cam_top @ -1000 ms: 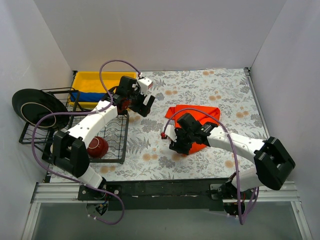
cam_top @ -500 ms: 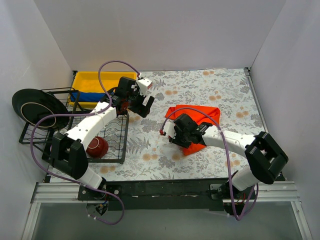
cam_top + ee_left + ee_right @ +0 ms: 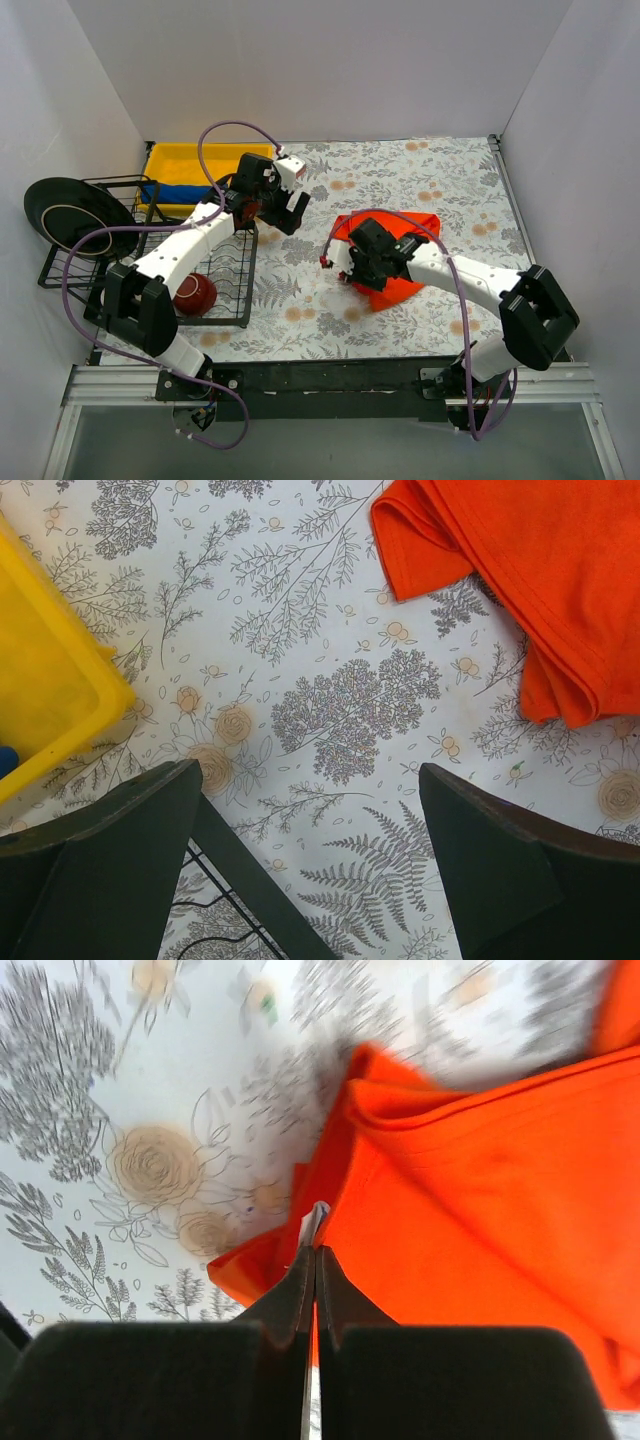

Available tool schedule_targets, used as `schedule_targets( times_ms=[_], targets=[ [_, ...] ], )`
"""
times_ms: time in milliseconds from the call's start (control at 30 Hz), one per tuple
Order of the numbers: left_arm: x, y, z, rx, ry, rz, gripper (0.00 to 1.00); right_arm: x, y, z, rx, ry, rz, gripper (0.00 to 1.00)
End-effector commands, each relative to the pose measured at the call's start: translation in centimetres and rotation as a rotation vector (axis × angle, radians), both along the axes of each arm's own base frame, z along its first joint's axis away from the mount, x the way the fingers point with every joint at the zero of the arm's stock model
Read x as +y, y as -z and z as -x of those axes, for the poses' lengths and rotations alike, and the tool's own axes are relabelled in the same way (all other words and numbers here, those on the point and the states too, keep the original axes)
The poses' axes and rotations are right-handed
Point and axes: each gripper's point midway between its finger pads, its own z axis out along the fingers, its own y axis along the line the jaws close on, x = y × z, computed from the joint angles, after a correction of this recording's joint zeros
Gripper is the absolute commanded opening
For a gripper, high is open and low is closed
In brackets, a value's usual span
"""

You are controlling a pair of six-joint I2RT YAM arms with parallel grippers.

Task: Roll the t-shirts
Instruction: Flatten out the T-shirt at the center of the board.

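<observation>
Step in hand: grasping. Right gripper pinches an edge of the orange shirt, crumpled mid-worktop. Left gripper hovers wide, empty. Blue shirt lies in the bin. Next, probably: spread the cloth flat.

A table covered in white cloth printed with grey ferns and tan roses lies beneath the left pincer. Plain white walls rise beyond it and to either side. A black strip edges the table nearer than it. The light is soft and even.
</observation>
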Motion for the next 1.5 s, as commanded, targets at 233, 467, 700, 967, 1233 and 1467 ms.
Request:
schedule_targets(
  times_ms=[233, 467, 700, 967, 1233, 1467],
  targets=[
    [-1.7, -0.7, -1.7, 0.012, 0.010, 0.059, 0.90, 4.9, -28.5, -5.5, -0.462, -0.103, -0.430, 0.01],
    [-2.4, -2.1, -3.6, -0.019, 0.000, 0.077, 0.90, -6.7, -34.7, -9.8, -0.736, 0.150, -0.343, 0.01],
    [-2.8, -1.6, -2.8, 0.020, 0.016, 0.095, 0.90, -19.4, -22.6, -8.4, -0.681, 0.313, -0.048, 0.01],
    [-3.5, -0.3, -1.1, 0.078, 0.085, 0.109, 0.89, -22.8, -10.4, -5.7, -0.338, 0.524, 0.027, 0.40],
    [-3.9, 0.7, -1.2, 0.111, 0.090, 0.101, 0.89, -16.6, -12.9, -11.3, -0.203, 0.463, -0.282, 0.49],
    [-2.8, 0.6, 0.2, 0.117, 0.103, 0.065, 0.90, -13.2, -9.0, -19.0, -0.001, 0.584, -0.450, 0.44]
  ],
)
